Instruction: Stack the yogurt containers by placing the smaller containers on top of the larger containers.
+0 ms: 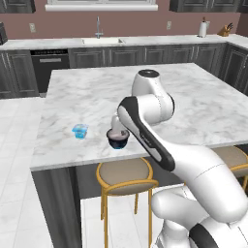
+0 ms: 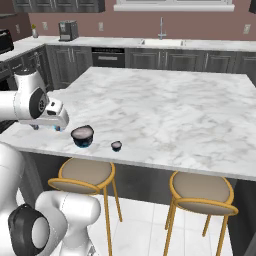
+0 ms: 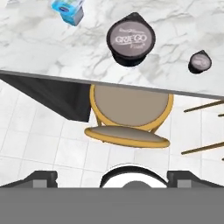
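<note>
A round padded stool [image 3: 127,116] with a yellow frame stands nearest, tucked under the near edge of the marble worktop [image 1: 203,104]. The fingers [image 3: 111,177] hang out past that edge, over the floor, spread as wide as they go with nothing between them; their two dark tips sit at the bottom corners of the hand view. All three cups stand upright along the near strip of the worktop, tops facing up, apart from one another and not yet stacked. The wide dark cup [image 3: 130,39] with its pale printed lid stands just inside the edge, above the stool. The translucent light-blue cup [image 1: 80,131] is well to its left, a little farther from the edge. The tiny dark cup [image 2: 116,146] stands to the right of the wide one, also close to the edge. Beyond the cups the worktop runs bare toward the far side, leaving open room behind and to the right of them.
</note>
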